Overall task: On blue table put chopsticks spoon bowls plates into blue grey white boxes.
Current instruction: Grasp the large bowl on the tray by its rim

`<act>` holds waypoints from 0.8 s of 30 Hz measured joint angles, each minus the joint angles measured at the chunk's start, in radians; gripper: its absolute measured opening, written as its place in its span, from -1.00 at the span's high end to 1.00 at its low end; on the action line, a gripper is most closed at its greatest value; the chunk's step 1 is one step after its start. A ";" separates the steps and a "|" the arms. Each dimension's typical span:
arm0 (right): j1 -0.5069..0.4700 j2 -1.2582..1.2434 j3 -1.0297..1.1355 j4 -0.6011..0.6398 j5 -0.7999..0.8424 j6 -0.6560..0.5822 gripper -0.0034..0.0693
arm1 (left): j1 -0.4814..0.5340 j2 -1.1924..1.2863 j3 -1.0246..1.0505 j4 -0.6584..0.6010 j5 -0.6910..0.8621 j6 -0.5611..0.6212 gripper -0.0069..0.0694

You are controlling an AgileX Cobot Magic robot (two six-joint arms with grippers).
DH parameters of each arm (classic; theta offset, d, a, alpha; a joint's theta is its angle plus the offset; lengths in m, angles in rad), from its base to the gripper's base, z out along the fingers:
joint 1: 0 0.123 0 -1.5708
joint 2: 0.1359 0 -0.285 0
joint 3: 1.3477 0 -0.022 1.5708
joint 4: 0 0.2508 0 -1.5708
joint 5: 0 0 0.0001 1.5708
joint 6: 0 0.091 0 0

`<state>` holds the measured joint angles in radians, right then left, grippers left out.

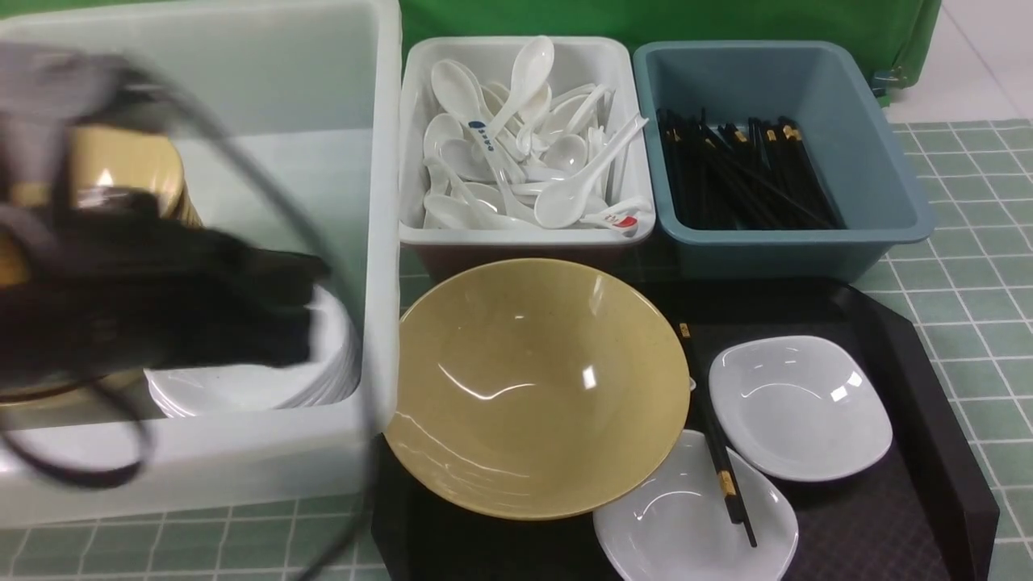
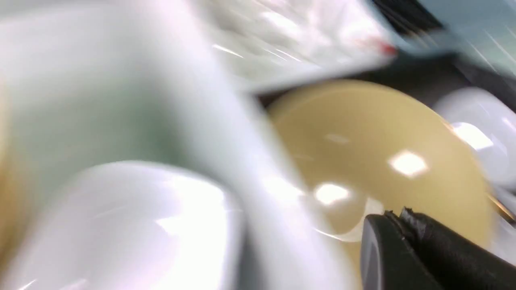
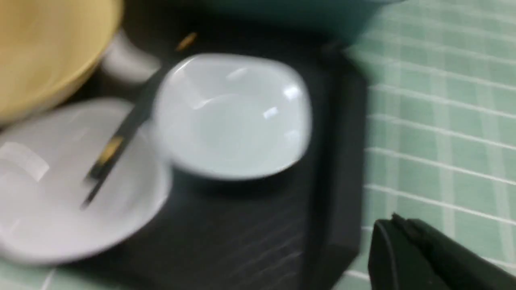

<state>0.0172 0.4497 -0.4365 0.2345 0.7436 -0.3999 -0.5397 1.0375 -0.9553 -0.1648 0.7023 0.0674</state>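
Your left gripper [image 2: 397, 213], its fingers closed on nothing, is on an arm that hangs across the large translucent tub [image 1: 383, 242] at left, above a stack of white plates [image 1: 250, 379] and tan bowls [image 1: 137, 165]. Just right of the tub, a wide tan bowl [image 1: 533, 387] tilts in the black tray [image 1: 960, 484], nearer this left arm than anything else waiting there. From the left fingers the bowl lies to the right, beyond the tub's wall, and that wall is what your next move likely has to clear. A small white piece, perhaps the spoon [image 1: 692, 384], peeks from behind the bowl's right rim. Right of the bowl, black chopsticks [image 1: 714, 436] run from far left to near right, their near ends over one white plate [image 1: 686, 524]; a second plate [image 1: 799, 407] sits to their right, toward the far side. Beyond the tray stand the white bin [image 1: 529, 236] of spoons and, right of it, the blue-grey bin [image 1: 807, 236] of chopsticks. Your right gripper [image 3: 397, 221] shows its fingertips together and empty, at the tray's right side.
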 joint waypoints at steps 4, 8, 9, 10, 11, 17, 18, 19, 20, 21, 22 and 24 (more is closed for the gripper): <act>0.027 0.008 0.002 0.067 -0.003 -0.082 0.81 | -0.152 0.232 -0.189 0.037 0.141 0.007 0.81; 0.034 0.008 0.057 0.114 -0.068 -0.098 0.81 | -0.242 0.479 -0.358 0.138 0.234 -0.008 0.81; 0.034 0.008 0.060 0.114 -0.070 -0.099 0.81 | -0.247 0.490 -0.364 0.149 0.234 -0.008 0.81; 0.034 0.008 0.081 0.128 -0.076 -0.100 0.81 | -0.256 0.586 -0.415 0.184 0.235 -0.021 0.81; 0.034 0.008 0.084 0.130 -0.076 -0.100 0.81 | -0.257 0.596 -0.415 0.187 0.235 -0.021 0.81; 0.034 0.008 0.091 0.143 -0.120 -0.101 0.81 | -0.258 0.870 -0.563 0.122 0.231 -0.024 0.81; 0.034 0.008 0.091 0.144 -0.122 -0.101 0.81 | -0.258 0.899 -0.578 0.088 0.230 -0.013 0.81; 0.034 0.008 0.091 0.145 -0.125 -0.101 0.81 | -0.258 0.933 -0.601 0.040 0.230 0.006 0.81; 0.034 0.008 0.092 0.146 -0.126 -0.101 0.81 | -0.258 0.957 -0.623 0.009 0.233 0.024 0.81; 0.034 0.008 0.093 0.147 -0.126 -0.101 0.81 | -0.257 0.987 -0.643 -0.051 0.229 0.050 0.81; 0.034 0.008 0.093 0.147 -0.126 -0.101 0.81 | -0.257 1.004 -0.659 -0.097 0.222 0.066 0.81; 0.034 0.008 0.093 0.148 -0.128 -0.101 0.80 | -0.257 1.030 -0.683 -0.222 0.194 0.116 0.81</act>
<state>0.0517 0.4573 -0.3436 0.3825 0.6155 -0.5012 -0.7967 2.0676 -1.6383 -0.3866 0.8963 0.1838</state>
